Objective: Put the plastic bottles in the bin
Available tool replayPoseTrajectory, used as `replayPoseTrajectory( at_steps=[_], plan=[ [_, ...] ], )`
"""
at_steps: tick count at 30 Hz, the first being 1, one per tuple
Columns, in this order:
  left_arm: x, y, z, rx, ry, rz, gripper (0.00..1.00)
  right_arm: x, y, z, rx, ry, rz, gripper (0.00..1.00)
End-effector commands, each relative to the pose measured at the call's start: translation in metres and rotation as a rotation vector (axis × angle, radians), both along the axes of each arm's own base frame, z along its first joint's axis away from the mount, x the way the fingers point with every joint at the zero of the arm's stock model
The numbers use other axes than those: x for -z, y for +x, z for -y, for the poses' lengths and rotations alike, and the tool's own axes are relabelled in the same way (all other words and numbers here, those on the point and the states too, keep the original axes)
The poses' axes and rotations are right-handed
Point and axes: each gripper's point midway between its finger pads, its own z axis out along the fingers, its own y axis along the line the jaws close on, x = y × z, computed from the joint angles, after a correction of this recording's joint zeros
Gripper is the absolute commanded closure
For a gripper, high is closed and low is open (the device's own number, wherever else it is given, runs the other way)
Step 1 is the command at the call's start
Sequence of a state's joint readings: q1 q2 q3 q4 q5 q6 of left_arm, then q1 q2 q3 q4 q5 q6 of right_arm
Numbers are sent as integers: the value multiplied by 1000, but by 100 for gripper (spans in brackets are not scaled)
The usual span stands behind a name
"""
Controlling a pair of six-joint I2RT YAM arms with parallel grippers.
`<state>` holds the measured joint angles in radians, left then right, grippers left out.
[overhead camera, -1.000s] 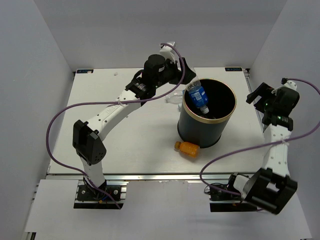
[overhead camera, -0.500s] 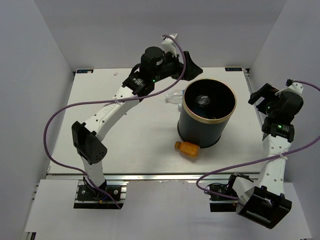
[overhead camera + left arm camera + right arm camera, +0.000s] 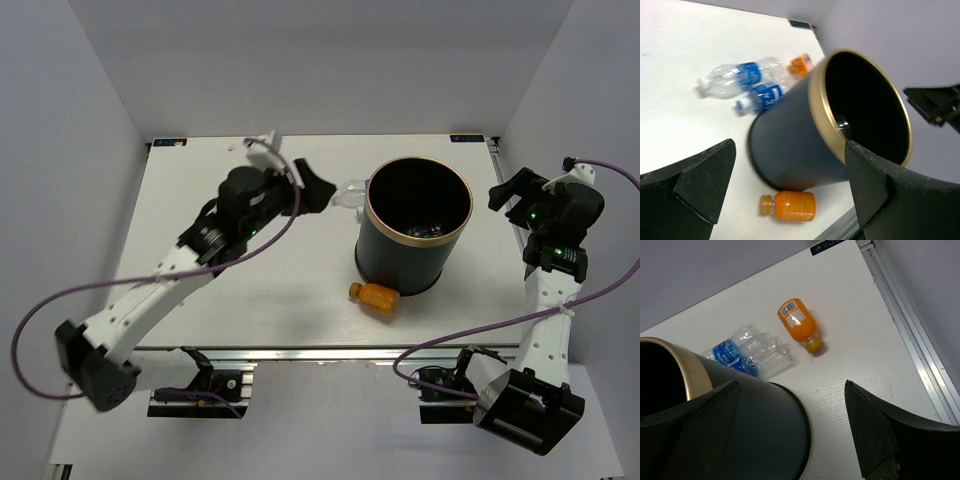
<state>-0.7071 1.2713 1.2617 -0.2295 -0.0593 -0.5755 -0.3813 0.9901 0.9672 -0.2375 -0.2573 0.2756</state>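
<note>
The black bin (image 3: 400, 262) with a gold rim stands right of the table's middle; it also shows in the left wrist view (image 3: 790, 150) and the right wrist view (image 3: 755, 430). A glint of clear plastic (image 3: 425, 231) lies at its bottom. A small orange bottle (image 3: 375, 297) lies on its side at the bin's near foot (image 3: 788, 206). Two clear blue-labelled bottles (image 3: 735, 77) (image 3: 760, 96) lie side by side at the bin's far left (image 3: 349, 193) (image 3: 747, 356). Another orange bottle (image 3: 798, 324) lies beyond them (image 3: 800, 65). My left gripper (image 3: 312, 187) (image 3: 790, 170) is open and empty, left of the bin. My right gripper (image 3: 508, 195) (image 3: 790, 425) is open and empty, right of it.
An aluminium rail (image 3: 912, 345) runs along the table's right edge, and another along the near edge (image 3: 330, 350). Grey walls close in the left, back and right sides. The left arm's purple cable (image 3: 150, 285) hangs over the left part of the table.
The blue-labelled bottle held over the bin's rim has dropped inside. My left gripper has drawn back left and lower, open. My right gripper has barely moved.
</note>
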Motion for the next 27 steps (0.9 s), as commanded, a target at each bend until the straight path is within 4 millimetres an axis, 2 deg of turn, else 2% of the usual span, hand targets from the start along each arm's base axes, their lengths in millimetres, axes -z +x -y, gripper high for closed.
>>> replayPoseTrajectory(
  at_steps=[1, 3, 4, 5, 7, 8, 9, 10, 11, 12, 13, 16, 17, 19, 22, 25, 27],
  plan=[
    [33, -8, -45, -220, -74, -83, 2, -11, 4, -6, -50, -21, 48, 11],
    [60, -22, -44, -186, -87, -149, 2, -8, 6, -15, -102, -7, 57, 11],
    [89, -28, -41, -181, -92, -217, 2, -11, 9, -18, -133, -12, 83, 11],
    [100, -37, -30, -106, -96, -256, 2, -9, 10, -32, -215, 10, 88, 11],
    [126, -43, -18, -45, -72, -316, 2, -4, 13, -41, -279, 41, 64, 11],
    [133, -56, -4, 55, -79, -360, 2, -4, 13, -47, -319, 65, 57, 11],
    [141, -62, 3, 106, -67, -376, 2, -6, 13, -49, -330, 76, 55, 11],
    [158, -69, 12, 150, -48, -401, 2, -3, 14, -50, -336, 92, 43, 11],
    [167, -84, 24, 201, -25, -414, 2, 1, 16, -50, -336, 113, 30, 11],
    [179, -87, 26, 196, 5, -418, 2, 2, 17, -50, -334, 120, 26, 11],
    [202, -92, 30, 201, 52, -459, 2, 5, 19, -49, -333, 126, 19, 11],
    [232, -109, 44, 283, 127, -501, 2, 6, 21, -50, -335, 138, 17, 11],
    [236, -112, 47, 300, 146, -485, 2, 6, 22, -49, -332, 134, 21, 11],
    [239, -119, 57, 418, 232, -344, 2, 6, 22, -47, -318, 128, 23, 11],
    [253, -116, 53, 498, 394, -190, 2, 7, 22, -44, -301, 126, 19, 11],
    [240, -113, 49, 569, 464, -12, 2, 9, 23, -43, -295, 127, 8, 11],
    [218, -114, 50, 635, 478, 163, 2, 12, 24, -43, -299, 133, 1, 11]
  ],
)
